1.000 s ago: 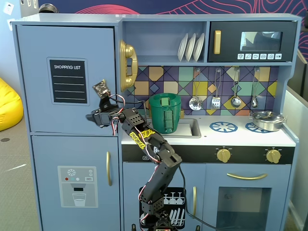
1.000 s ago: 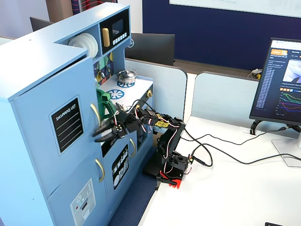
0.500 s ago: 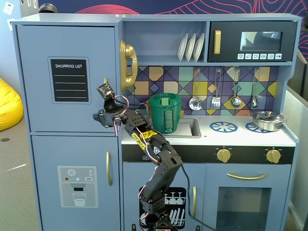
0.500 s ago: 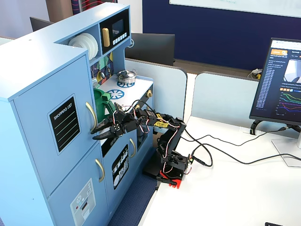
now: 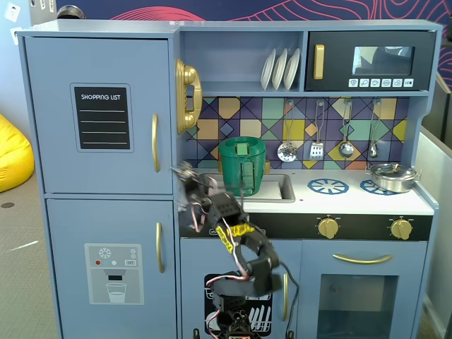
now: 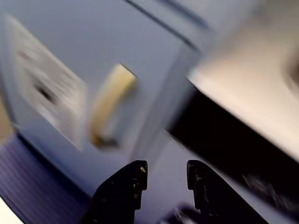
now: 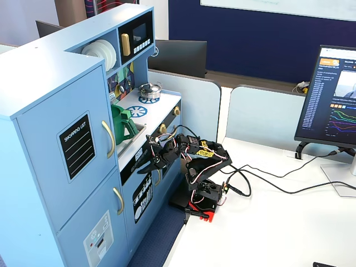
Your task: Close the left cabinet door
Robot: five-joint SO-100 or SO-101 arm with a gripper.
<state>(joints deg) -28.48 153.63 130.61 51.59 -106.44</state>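
The left cabinet door point(image 5: 99, 113) is light blue, with a black "SHOPPING LIST" panel and a vertical gold handle point(image 5: 155, 143). It lies flush with the cabinet front in both fixed views point(image 7: 67, 144). My gripper point(image 5: 185, 176) hangs in front of the cabinet, to the right of the door's lower corner and clear of it, as another fixed view point(image 7: 149, 166) also shows. In the wrist view my gripper point(image 6: 166, 170) is open and empty. That blurred view faces the lower blue door's gold handle point(image 6: 110, 105). The shopping-list door's lower corner is at the top of that view.
The lower blue door with the water-dispenser graphic point(image 5: 114, 274) is below. A green pitcher point(image 5: 242, 166) stands in the sink, and a gold phone point(image 5: 187, 95) hangs beside the door. The arm's base point(image 7: 203, 194) sits on a white desk with cables and a monitor point(image 7: 331, 100).
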